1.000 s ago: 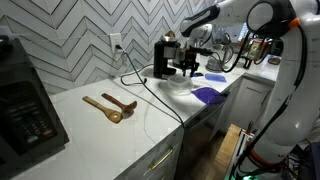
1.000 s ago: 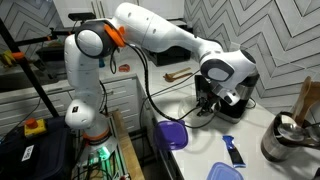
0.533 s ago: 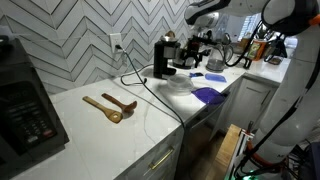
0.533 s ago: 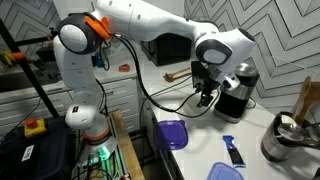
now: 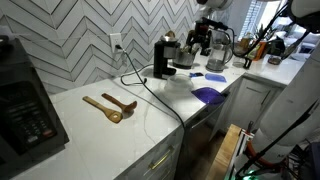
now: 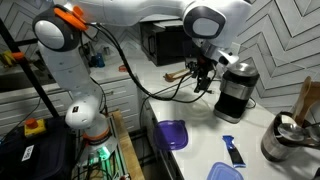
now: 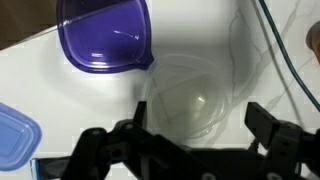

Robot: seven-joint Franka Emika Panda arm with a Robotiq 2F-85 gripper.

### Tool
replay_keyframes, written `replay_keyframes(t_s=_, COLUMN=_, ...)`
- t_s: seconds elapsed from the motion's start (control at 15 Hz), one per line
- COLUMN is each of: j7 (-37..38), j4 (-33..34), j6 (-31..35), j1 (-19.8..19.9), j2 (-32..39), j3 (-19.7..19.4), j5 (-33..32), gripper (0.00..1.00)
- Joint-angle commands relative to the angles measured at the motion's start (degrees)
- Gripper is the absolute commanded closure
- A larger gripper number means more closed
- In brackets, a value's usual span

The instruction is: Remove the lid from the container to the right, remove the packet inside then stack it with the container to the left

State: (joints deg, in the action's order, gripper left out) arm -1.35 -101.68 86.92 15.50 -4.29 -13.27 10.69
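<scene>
My gripper (image 7: 200, 122) is open and empty, raised well above the counter; it also shows in both exterior views (image 5: 205, 42) (image 6: 203, 80). Straight below it in the wrist view stands the clear container (image 7: 195, 92), uncovered, with a faint pale shape inside that I cannot make out. The pale blue lid (image 7: 14, 135) lies flat on the counter away from the container; it shows in both exterior views (image 5: 213, 77) (image 6: 225, 172). A darker purple lid (image 7: 105, 38) sits next to the clear container, near the counter's edge (image 5: 207, 94) (image 6: 172, 133).
A black coffee maker (image 5: 163, 57) with a cable (image 5: 150, 95) stands behind the container. The coffee maker is close to the gripper. Two wooden spoons (image 5: 110, 106) lie mid-counter. A small blue-and-black item (image 6: 232, 150) lies by the pale blue lid. A microwave (image 5: 25, 100) stands at the counter's end.
The gripper has risen from just above the counter by the container to well above it, opening fully from about half open. The objects on the counter have not moved.
</scene>
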Motion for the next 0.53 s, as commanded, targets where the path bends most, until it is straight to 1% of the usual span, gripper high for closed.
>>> replay_keyframes(t_s=0.0, j7=1.31, j4=-0.22, j6=-1.01, j1=-1.0, j2=-4.6, j3=0.2, j5=-4.08, gripper=0.0)
replay_keyframes(t_s=0.13, j7=1.56, j4=-0.02, j6=-0.88, j1=-1.36, j2=-6.72, j3=0.64, j5=-6.12, gripper=0.0)
replay_keyframes(t_s=0.2, j7=0.1, j4=0.98, j6=-0.35, j1=-1.2, j2=-4.02, j3=-0.31, j5=-3.64, gripper=0.0)
replay_keyframes(t_s=0.47, j7=0.37, j4=1.09, j6=-0.36, j1=-1.59, j2=-6.02, j3=0.06, j5=-4.98, gripper=0.0)
